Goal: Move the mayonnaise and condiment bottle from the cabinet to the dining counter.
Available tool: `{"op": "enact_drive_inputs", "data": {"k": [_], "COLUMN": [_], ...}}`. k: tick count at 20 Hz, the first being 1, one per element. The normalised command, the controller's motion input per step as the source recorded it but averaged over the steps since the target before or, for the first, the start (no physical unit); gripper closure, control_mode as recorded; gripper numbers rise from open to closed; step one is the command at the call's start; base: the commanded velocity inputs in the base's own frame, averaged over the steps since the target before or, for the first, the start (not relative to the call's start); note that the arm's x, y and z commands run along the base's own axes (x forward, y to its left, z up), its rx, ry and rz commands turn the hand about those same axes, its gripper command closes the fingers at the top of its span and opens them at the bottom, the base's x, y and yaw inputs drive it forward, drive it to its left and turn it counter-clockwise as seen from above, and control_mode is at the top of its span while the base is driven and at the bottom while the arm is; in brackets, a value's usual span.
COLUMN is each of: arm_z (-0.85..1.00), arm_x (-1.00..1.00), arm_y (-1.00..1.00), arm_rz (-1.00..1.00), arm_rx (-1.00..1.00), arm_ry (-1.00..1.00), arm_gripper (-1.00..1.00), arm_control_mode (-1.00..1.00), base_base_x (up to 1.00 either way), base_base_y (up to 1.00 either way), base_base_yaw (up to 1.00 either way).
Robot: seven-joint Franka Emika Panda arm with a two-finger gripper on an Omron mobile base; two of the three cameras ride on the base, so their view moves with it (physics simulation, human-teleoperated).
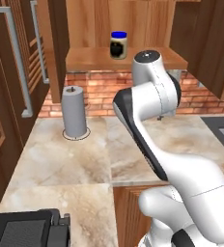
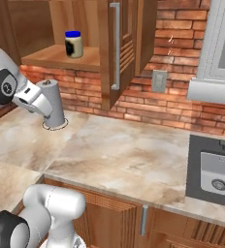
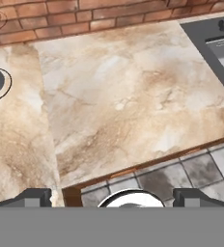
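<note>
We see the mayonnaise (image 1: pixel 118 45) standing upright on the open shelf of the cabinet (image 1: pixel 123 60), toward 12 o'clock in the left base view and near 11 o'clock in the right base view (image 2: pixel 73 43). Its blue lid is on top, and the jar sits alone near the shelf's front edge. A cabinet door (image 2: pixel 121 48) hangs open beside the shelf, with a long grey bar handle (image 2: pixel 115 46).

Below the shelf, at about 9 o'clock, a grey paper towel holder (image 1: pixel 74 113) stands on the marble worktop (image 1: pixel 61 159) against the brick wall (image 1: pixel 102 91). A sink (image 2: pixel 216 172) lies at 3 o'clock in the right base view.

In the hand view, the gripper (image 3: pixel 113 197) looks down over the worktop, its 2 fingertips (image 3: pixel 34 197) set wide apart at 6 o'clock with nothing between them.
</note>
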Motion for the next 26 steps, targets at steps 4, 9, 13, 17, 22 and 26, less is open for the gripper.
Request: {"op": "enact_drive_inputs", "data": {"k": [4,9,13,17,22,26], "arm_z": [0.46,0.69,0.46,0.21,0.13,0.20], "arm_x": [0.07,0.18,0.30,0.59,0.76,0.53], "arm_y": [0.04,0.00,0.00,0.00,0.03,0.12], "arm_rz": [0.02,0.10,0.14,0.16,0.16,0.13], "arm_rx": [-0.01,0.00,0.00,0.00,0.00,-0.01], "arm_ry": [-0.06,-0.19,-0.18,-0.09,-0.05,-0.10], "arm_gripper": [-1.00,-1.00,-1.00,-1.00,-1.00,-1.00], "arm_control_mode": [-1.00,-1.00,-1.00,-1.00,-1.00,-1.00], "base_base_x": [0.00,0.00,0.00,0.00,0.00,0.00], "base_base_y": [0.00,0.00,0.00,0.00,0.00,0.00], "base_base_yaw": [0.00,0.00,0.00,0.00,0.00,0.00]}}
